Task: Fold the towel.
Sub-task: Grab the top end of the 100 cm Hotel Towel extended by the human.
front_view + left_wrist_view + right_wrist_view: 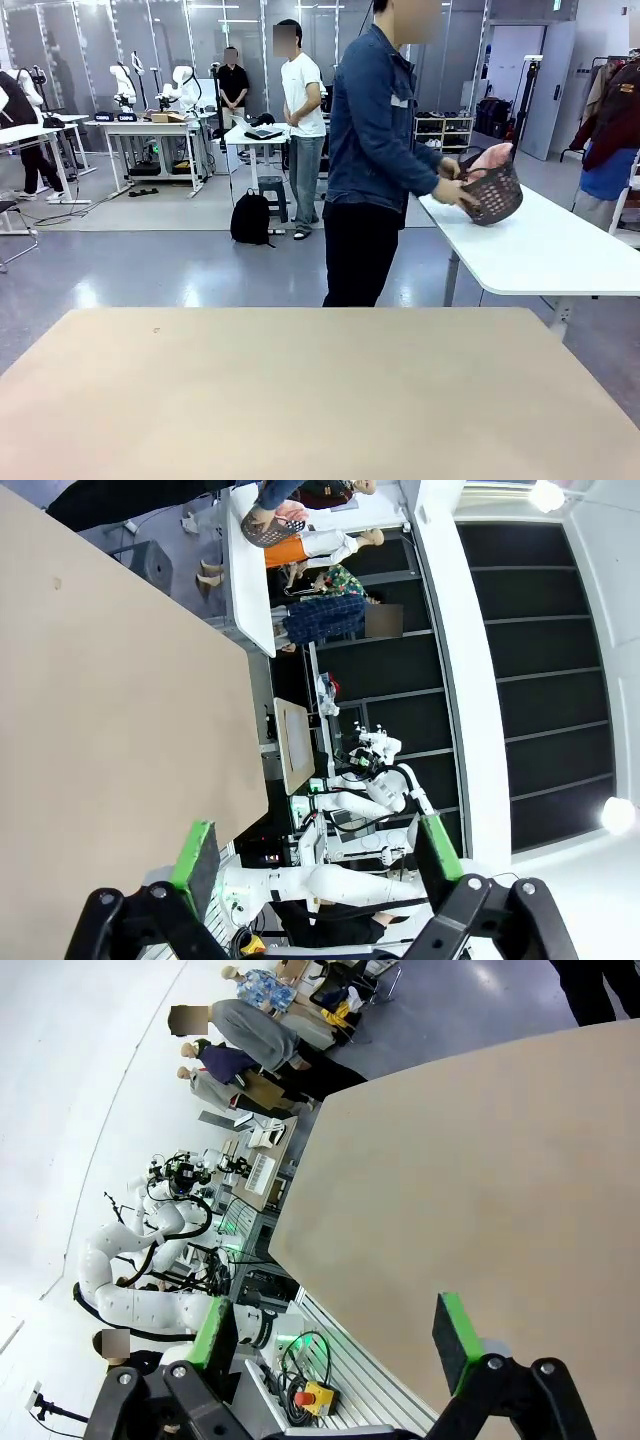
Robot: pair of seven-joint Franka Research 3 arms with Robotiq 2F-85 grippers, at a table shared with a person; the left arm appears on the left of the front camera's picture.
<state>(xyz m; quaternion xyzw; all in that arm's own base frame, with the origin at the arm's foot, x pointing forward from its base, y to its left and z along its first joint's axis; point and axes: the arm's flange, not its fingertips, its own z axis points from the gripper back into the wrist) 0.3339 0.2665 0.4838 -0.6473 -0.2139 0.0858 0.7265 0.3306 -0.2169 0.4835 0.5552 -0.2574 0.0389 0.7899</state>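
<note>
The salmon-pink towel (493,158) pokes out of a dark perforated basket (495,195) that a person in a denim jacket (372,120) holds on a white side table (540,250) at the right, away from my table. The left wrist view shows the same basket (268,528) with pink towel (292,517) near its top edge. My left gripper (315,855) is open with nothing between its green pads, beyond the tan table's edge. My right gripper (335,1335) is open too, hovering over the edge of the tan table (480,1180).
The tan table (300,390) in front of me is bare. Two people stand farther back near white workbenches (150,130). A black backpack (251,218) sits on the floor.
</note>
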